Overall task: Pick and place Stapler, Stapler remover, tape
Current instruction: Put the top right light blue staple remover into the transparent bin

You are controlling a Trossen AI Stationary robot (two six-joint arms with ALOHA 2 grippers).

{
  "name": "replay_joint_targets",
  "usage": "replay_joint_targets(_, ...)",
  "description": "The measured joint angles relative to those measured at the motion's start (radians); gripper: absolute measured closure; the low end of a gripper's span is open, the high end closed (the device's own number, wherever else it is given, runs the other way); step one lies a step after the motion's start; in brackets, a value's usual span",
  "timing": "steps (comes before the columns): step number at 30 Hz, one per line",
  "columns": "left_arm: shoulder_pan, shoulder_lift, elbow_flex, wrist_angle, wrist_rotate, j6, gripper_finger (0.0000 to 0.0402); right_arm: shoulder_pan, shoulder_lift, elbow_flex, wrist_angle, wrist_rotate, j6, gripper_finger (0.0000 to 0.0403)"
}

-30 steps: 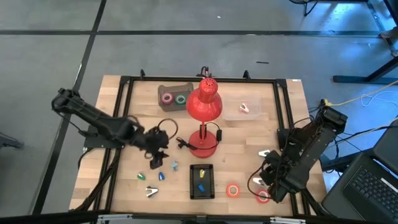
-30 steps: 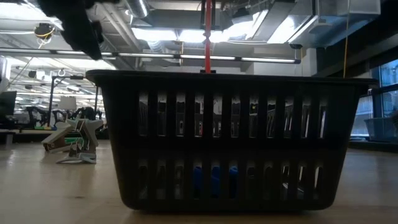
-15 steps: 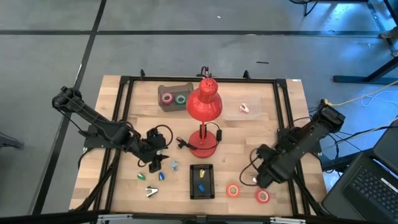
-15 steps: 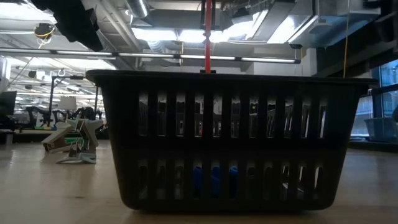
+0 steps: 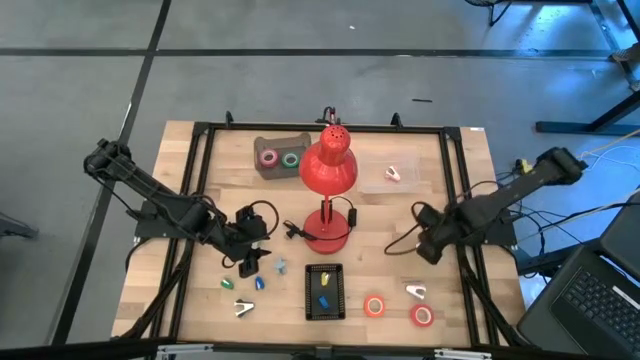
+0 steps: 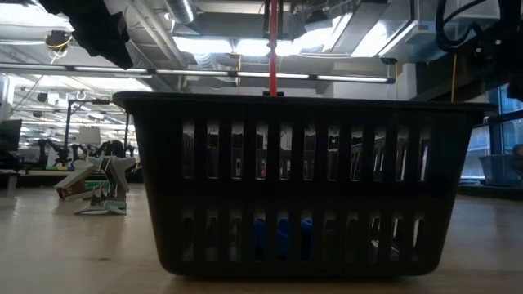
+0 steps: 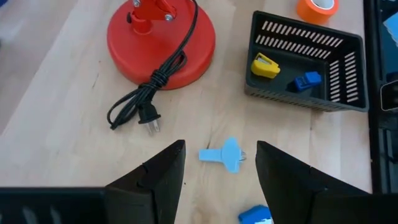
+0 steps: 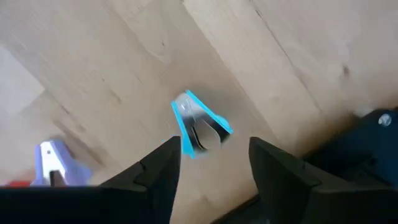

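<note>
My right gripper (image 5: 425,247) hangs open, pointing down, over a clear, blue-edged staple remover (image 8: 200,124) that lies on the table right of the red lamp. A second, white staple remover (image 5: 416,292) lies nearer the front, beside the orange tape (image 5: 375,306) and the red tape (image 5: 422,316). Pink tape (image 5: 268,157) and green tape (image 5: 291,158) sit in a brown tray at the back. My left gripper (image 7: 221,146) stands open above a small light-blue piece (image 7: 222,154) on the table. I cannot tell which thing is the stapler.
A black basket (image 5: 323,291) at the front holds a yellow piece (image 7: 264,65) and a blue piece (image 7: 306,81). The red lamp (image 5: 328,170) stands mid-table, its cord and plug (image 7: 146,118) lying by its base. Another white staple remover (image 5: 243,309) and small pieces lie front left. A clear box (image 5: 400,175) sits back right.
My right gripper has swung from the near right corner, by the red tape, toward the far edge and turned about. It now hangs over the blue-edged staple remover. The white staple remover by the red tape has come into view where the gripper stood.
</note>
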Motion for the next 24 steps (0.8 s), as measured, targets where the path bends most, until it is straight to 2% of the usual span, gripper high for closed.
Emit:
replay_joint_targets(4,0.000,0.000,0.000,0.000,-0.035,0.015,0.0215,-0.025,-0.094,-0.028,0.008,-0.026,-0.034,0.0229)
replay_joint_targets(9,0.000,0.000,0.000,0.001,-0.046,0.015,0.0215,-0.025,-0.105,-0.028,0.007,-0.016,-0.092,0.0235)
replay_joint_targets(13,0.000,0.001,0.000,0.001,-0.046,0.015,0.0215,-0.026,-0.071,-0.029,0.034,-0.016,-0.092,0.0235)
replay_joint_targets(19,0.000,0.001,0.000,0.002,-0.046,0.008,0.0215,-0.053,0.015,-0.029,0.039,-0.016,0.063,0.0235)
replay_joint_targets(24,0.000,0.001,0.000,0.002,-0.046,0.007,0.0215,-0.054,0.072,-0.029,0.039,-0.067,0.069,0.0235)
